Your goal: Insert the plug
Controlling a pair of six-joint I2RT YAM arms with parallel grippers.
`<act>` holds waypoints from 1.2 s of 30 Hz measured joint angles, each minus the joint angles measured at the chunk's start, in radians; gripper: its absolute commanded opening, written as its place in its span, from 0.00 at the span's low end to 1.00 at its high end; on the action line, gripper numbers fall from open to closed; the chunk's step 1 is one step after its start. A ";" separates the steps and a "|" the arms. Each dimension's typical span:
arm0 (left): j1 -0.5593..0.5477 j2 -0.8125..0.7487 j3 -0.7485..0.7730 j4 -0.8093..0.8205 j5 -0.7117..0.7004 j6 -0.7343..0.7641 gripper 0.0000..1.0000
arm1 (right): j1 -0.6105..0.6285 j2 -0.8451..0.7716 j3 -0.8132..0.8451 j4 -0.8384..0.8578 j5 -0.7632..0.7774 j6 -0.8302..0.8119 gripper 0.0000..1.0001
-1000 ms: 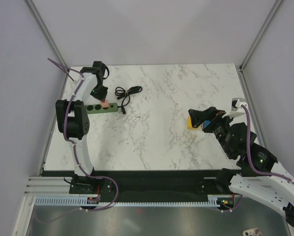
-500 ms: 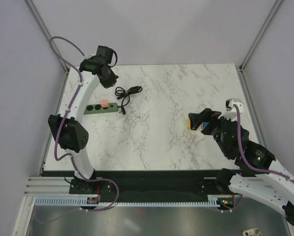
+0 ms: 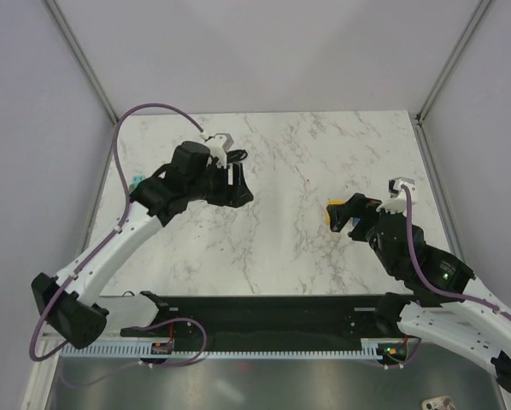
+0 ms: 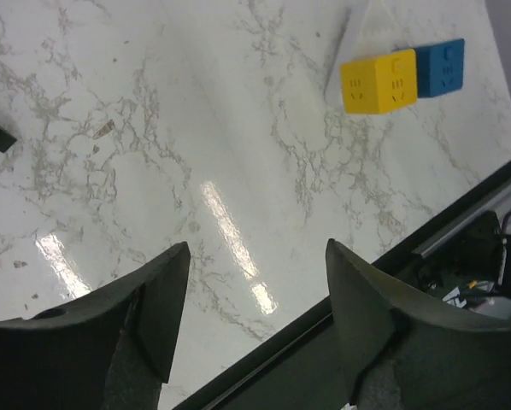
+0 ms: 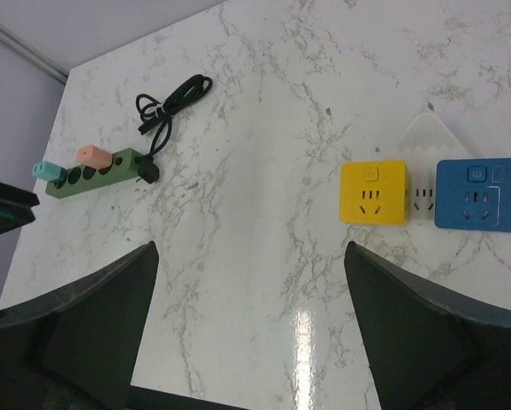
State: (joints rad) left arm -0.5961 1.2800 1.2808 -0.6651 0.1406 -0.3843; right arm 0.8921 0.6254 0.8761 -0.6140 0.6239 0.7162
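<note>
Two plugs stand on the green strip (image 5: 97,175), which lies near the desk's (image 3: 324,154) left edge. The teal plug (image 5: 46,171) sits at the end nearest that edge, and a pink plug (image 5: 89,155) sits further along. A coiled black cable (image 5: 166,102) trails from the strip's other end toward the far edge.

The left fingers (image 4: 157,299) are spread with nothing between them. They hang over bare desk well apart from the strip and face the right edge. The right fingers (image 5: 93,316) are also spread wide and empty. They hover near the right edge over a yellow cube (image 5: 373,192) and a blue cube (image 5: 478,194).

As I judge it, the insertion is finished or nearly so, since the teal plug stands upright on the strip and no fingers grip it. The view is too small to tell whether it is pushed fully home.

If it is seated, nothing is left but to park both arms away from the cable. If it stands proud, the next move calls for a straight push down on its top. The strip would need to be kept from sliding, and the pink plug beside it must not be knocked.

No brand, label or writing can be read. The two cubes show only socket slots and small button marks on their top faces.
</note>
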 measured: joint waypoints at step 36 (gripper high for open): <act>0.000 -0.515 -0.241 0.249 0.087 0.046 0.98 | 0.000 -0.068 0.076 0.006 0.028 -0.075 0.98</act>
State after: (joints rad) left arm -0.5961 0.7647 1.0393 -0.4160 0.2272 -0.3382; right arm 0.8917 0.5575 0.9516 -0.6083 0.6518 0.6415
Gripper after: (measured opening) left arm 0.989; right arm 0.982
